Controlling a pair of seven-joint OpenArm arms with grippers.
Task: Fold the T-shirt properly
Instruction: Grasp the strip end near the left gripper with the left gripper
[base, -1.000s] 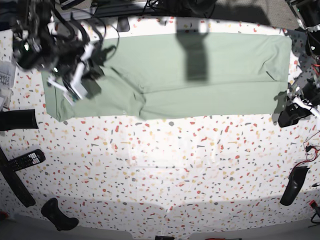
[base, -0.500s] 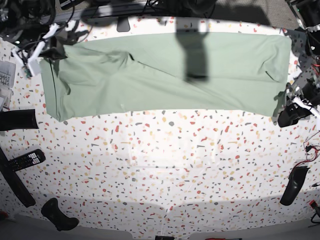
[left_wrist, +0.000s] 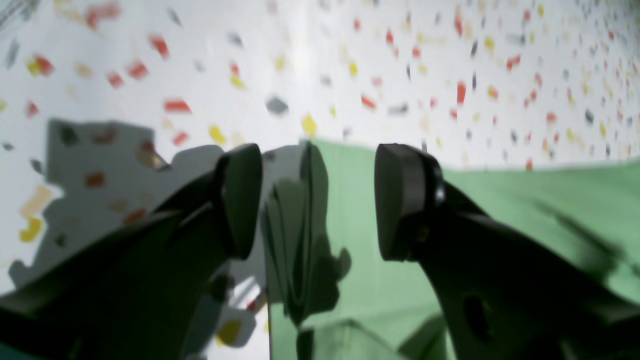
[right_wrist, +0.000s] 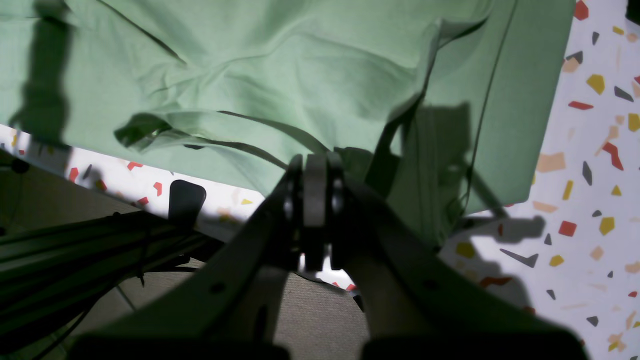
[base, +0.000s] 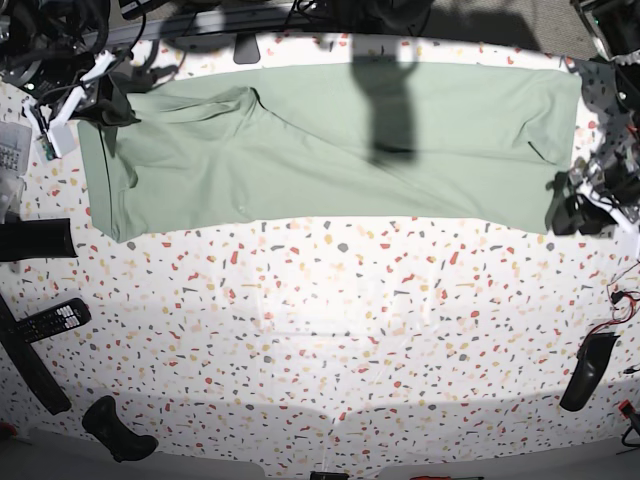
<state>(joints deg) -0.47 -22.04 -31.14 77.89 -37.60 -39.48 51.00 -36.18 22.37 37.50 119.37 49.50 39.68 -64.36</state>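
Shirt (base: 340, 150) lies stretched across the table (base: 330, 330) toward twelve o'clock; right gripper (right_wrist: 316, 200) pinches its corner at ten o'clock, left gripper (left_wrist: 317, 200) spread wide around the bunched edge at three

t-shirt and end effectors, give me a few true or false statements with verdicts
1. The T-shirt lies spread in a long band across the far side of the table. True.
2. The right end effector is wide open above bare table. False: it is shut, pinching the shirt's edge.
3. The left end effector stands open, with a bunched shirt corner between its pads. True.
4. The shirt is bright red. False: it is pale sage green.
5. A remote control lies on the shirt. False: it lies on the table, apart from the shirt.
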